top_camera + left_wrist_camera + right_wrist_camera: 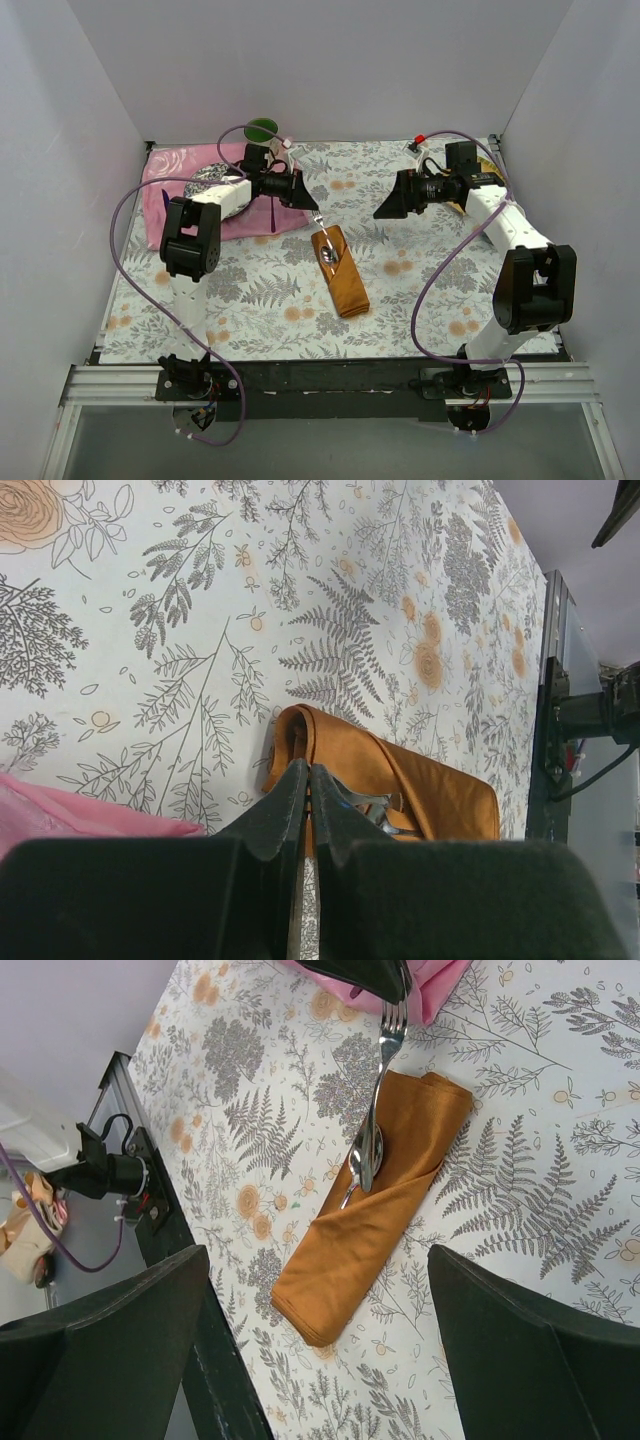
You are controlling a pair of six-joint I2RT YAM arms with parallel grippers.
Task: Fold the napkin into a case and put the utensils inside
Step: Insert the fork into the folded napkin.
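Note:
The rust-orange napkin (342, 275) lies folded into a narrow case (372, 1195) on the floral tablecloth, running diagonally. A silver spoon (328, 254) rests with its bowl (365, 1155) at the case's upper opening. My left gripper (308, 205) is shut on a silver fork (388, 1045) by its tine end, and the fork's handle slopes down onto the case beside the spoon. In the left wrist view the gripper (305, 770) hangs just above the case's open end (400, 785). My right gripper (385, 210) stands open to the right of the case, nothing between its fingers (318, 1260).
A pink cloth (165, 190) with a patterned dish (210, 178) on it lies at the back left. A green disc (262, 128) sits at the back edge and a small red item (420, 138) at the back right. The black rail (330, 375) marks the near edge.

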